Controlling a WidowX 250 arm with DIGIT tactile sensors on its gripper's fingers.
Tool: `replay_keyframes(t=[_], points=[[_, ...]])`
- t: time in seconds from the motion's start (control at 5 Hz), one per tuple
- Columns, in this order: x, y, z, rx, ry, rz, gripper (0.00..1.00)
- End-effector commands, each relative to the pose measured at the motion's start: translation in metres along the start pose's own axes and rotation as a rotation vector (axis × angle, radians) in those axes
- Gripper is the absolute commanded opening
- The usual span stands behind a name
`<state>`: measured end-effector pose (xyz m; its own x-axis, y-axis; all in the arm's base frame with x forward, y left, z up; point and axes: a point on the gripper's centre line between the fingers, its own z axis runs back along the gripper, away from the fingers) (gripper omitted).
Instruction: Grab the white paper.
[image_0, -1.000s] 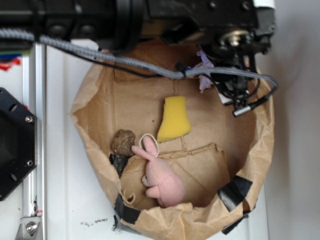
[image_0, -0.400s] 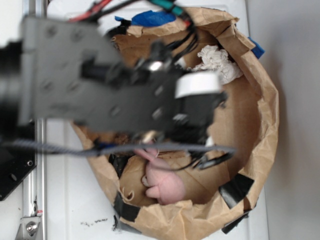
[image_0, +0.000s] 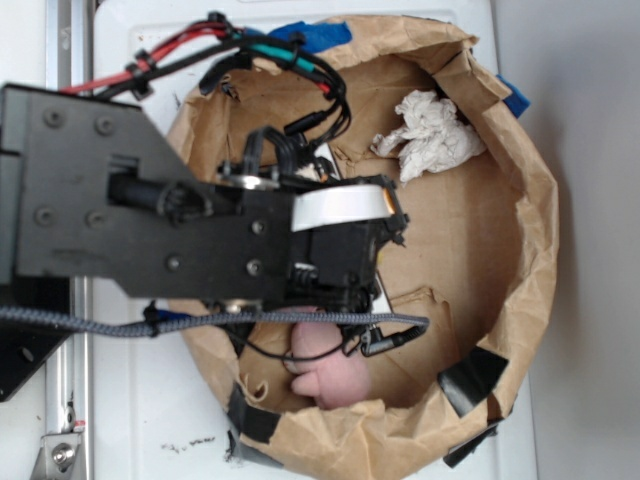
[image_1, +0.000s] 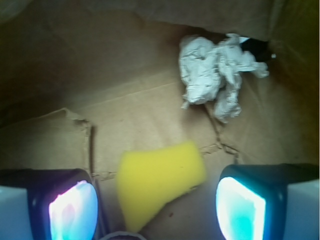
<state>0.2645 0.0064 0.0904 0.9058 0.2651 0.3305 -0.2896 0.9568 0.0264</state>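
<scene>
Brown paper bag (image_0: 520, 300) lies open on a white table (image_0: 590, 200); the white paper (image_1: 215, 75) rests by its far wall; the gripper (image_1: 157, 200) hangs with fingers wide apart over the yellow sponge (image_1: 157, 180); better advance beyond it, then descend; a pink bunny (image_0: 325, 370) lies apart.

Pink plush bunny (image_0: 330, 375) half hidden under arm (image_0: 150, 220); yellow sponge (image_1: 157, 180) hidden in exterior view.
</scene>
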Motion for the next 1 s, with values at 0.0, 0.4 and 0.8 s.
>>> replay_keyframes(t=[0.0,0.4,0.8], points=[[0.011,0.028,0.002,-0.041,-0.015,0.060,1.00],[0.020,0.035,-0.012,0.001,-0.017,0.046,1.00],[0.050,0.042,-0.020,0.002,-0.007,0.039,1.00]])
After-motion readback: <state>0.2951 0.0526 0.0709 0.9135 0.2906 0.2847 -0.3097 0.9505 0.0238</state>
